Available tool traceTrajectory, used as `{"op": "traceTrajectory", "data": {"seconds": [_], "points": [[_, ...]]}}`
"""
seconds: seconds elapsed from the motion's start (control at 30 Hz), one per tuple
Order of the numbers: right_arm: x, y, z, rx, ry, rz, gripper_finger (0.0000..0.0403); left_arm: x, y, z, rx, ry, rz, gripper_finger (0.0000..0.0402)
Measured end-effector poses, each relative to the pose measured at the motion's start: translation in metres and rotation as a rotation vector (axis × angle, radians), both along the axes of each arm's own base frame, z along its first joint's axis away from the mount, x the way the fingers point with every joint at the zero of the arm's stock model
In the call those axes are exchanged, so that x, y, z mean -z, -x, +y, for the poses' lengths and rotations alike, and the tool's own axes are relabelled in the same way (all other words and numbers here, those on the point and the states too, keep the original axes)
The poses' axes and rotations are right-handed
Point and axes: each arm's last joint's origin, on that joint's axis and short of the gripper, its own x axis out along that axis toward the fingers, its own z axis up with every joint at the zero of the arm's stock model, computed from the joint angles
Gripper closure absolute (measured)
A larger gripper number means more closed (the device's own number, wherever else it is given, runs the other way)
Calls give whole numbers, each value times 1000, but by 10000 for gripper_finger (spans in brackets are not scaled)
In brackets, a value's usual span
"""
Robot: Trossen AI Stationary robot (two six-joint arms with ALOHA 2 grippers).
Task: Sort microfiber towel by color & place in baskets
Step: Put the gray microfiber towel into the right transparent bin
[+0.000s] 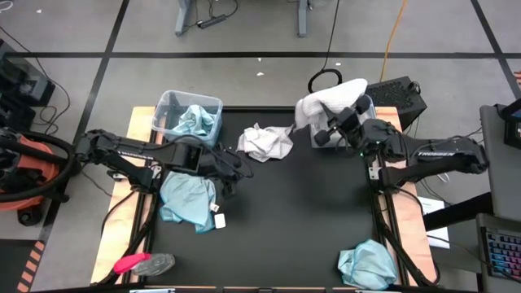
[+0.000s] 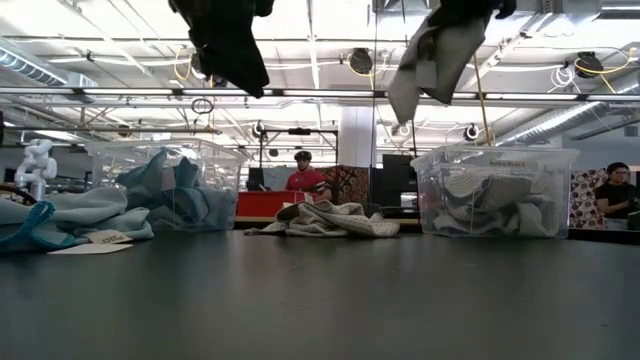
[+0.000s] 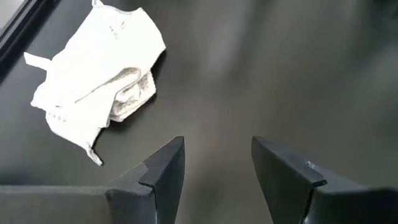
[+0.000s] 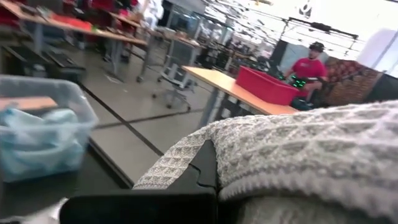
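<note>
My right gripper (image 1: 327, 124) is shut on a pale grey-white microfiber towel (image 1: 326, 102) and holds it above the right clear basket (image 2: 495, 190), which has grey-white towels inside. My left gripper (image 1: 236, 168) is open over bare table, near a crumpled grey-white towel (image 1: 264, 142) that lies flat in the middle. The left basket (image 1: 189, 114) holds teal-blue towels. One teal-blue towel (image 1: 189, 199) with a white tag lies under the left arm, and another (image 1: 366, 264) lies at the near right corner. My right gripper pinches the grey-white towel by a bunched part (image 4: 249, 155) that drapes over one finger (image 4: 202, 165). How many layers it has, I cannot tell. The towel (image 2: 430, 60) is lifted clear and hangs slack below the gripper, above the right basket's rim.
A small pink-and-grey object (image 1: 142, 263) lies at the near left corner. The black mat (image 1: 285, 220) is bare in its middle and near part. In the low view, people and tables show in the room beyond the far edge.
</note>
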Motion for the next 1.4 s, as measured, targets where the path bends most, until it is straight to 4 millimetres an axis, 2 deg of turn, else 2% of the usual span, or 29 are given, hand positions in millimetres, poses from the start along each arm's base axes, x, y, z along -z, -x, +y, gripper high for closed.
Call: {"op": "traceTrajectory", "data": {"seconds": [0.53,0.97,1.4], "points": [[16,14,-42,209,-26,202,403,0,-1,17,-56,4,1,209],[29,25,-60,286,-84,330,403,-1,-2,18,-54,1,-15,209],[50,43,-75,291,-342,323,403,-1,-3,18,-55,2,-23,209]]}}
